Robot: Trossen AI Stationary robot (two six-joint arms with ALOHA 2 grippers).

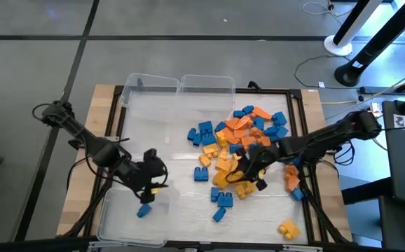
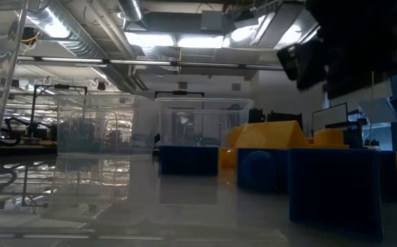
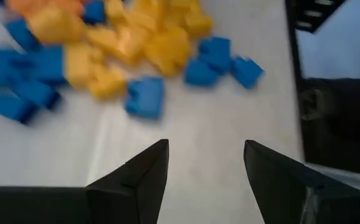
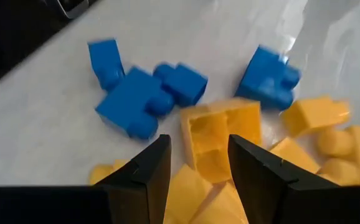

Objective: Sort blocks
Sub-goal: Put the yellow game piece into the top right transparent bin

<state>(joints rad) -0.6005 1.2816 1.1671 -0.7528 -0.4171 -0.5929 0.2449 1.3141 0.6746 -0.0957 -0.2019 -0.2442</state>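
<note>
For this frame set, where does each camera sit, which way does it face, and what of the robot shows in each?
High view: overhead, slanting down on the table; both arms, the left claw and the right claw show.
Low view: table height, level across; a dark arm part at upper right.
Left wrist view: behind the open left claw, facing the blocks.
Right wrist view: behind the right claw, over a yellow block.
Shared: the blocks and, in the high and low views only, the clear bins.

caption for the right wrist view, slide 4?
Right gripper fingers straddle an upturned yellow block at the pile's edge, blue blocks scattered beyond on the white table.
</note>
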